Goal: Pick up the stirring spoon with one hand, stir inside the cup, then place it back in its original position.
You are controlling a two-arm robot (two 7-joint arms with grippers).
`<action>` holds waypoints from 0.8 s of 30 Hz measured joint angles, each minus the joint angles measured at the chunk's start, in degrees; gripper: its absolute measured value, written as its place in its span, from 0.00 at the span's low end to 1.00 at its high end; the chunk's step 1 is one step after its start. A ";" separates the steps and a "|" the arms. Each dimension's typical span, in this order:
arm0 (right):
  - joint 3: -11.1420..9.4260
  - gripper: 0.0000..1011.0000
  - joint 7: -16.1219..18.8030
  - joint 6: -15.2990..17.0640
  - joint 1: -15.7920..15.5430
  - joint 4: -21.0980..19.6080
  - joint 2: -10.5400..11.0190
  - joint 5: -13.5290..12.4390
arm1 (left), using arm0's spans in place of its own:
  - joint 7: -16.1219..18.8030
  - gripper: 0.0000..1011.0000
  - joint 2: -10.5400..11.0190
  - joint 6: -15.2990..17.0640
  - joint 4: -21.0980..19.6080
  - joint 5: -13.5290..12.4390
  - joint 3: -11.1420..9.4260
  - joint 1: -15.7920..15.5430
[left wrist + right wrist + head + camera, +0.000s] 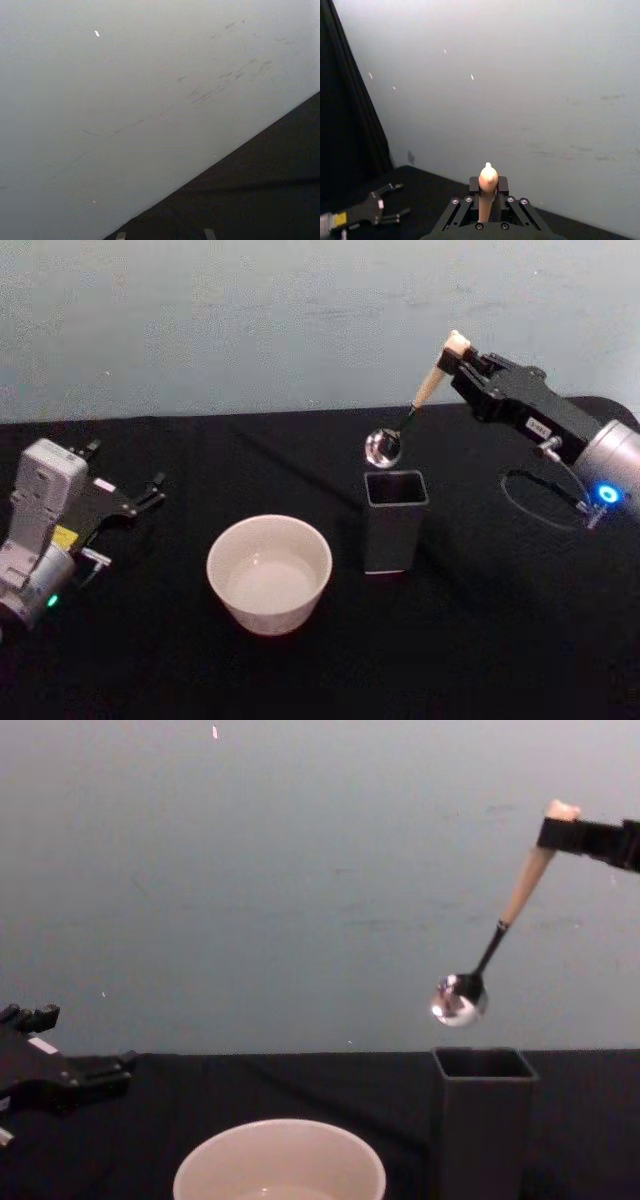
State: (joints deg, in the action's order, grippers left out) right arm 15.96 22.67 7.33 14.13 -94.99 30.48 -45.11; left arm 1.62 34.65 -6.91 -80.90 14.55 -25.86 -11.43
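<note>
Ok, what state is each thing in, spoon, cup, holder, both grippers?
Bear-topped beige-handled steel stirring spoon: held aloft, tilted, bowl down.
Cream-white round cup: upright on table.
Dark grey square holder: upright, open-topped.
Right gripper: shut on spoon handle.
Left gripper: open, parked at left.

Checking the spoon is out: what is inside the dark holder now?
Nothing shows in the opening of the dark holder; its shadowed bottom cannot be seen. The stirring spoon hangs clear above its rim, held by the right gripper. The left gripper sits idle at left.
</note>
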 joint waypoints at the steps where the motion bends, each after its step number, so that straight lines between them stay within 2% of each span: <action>1: 0.25 0.21 0.00 -0.13 0.31 -0.05 -0.14 -0.35 | 0.00 0.99 0.00 0.00 0.00 0.00 0.00 0.00; 10: 2.99 0.21 1.01 -0.50 1.86 0.13 -0.88 -1.55 | 0.00 0.99 0.00 0.00 0.00 0.00 0.00 0.00; 16: 6.20 0.21 2.19 -0.59 2.89 0.81 -1.45 -1.59 | 0.00 0.99 0.00 0.00 0.00 0.00 0.00 0.00; 19: 7.53 0.21 2.58 -0.95 3.19 1.19 -1.58 -0.82 | 0.00 0.99 0.00 0.00 0.00 0.00 0.00 0.00; 22: 9.26 0.21 3.16 -1.65 3.52 1.74 -1.56 0.98 | 0.00 0.99 0.00 0.00 0.00 0.00 0.00 0.00; 24: 10.64 0.21 3.75 -2.57 3.64 2.18 -1.45 3.07 | 0.00 0.99 0.00 0.00 0.00 0.00 0.00 0.00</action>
State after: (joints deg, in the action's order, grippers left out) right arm 26.60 26.41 4.76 17.78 -92.81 29.02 -42.04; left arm 1.62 34.65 -6.91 -80.90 14.55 -25.86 -11.43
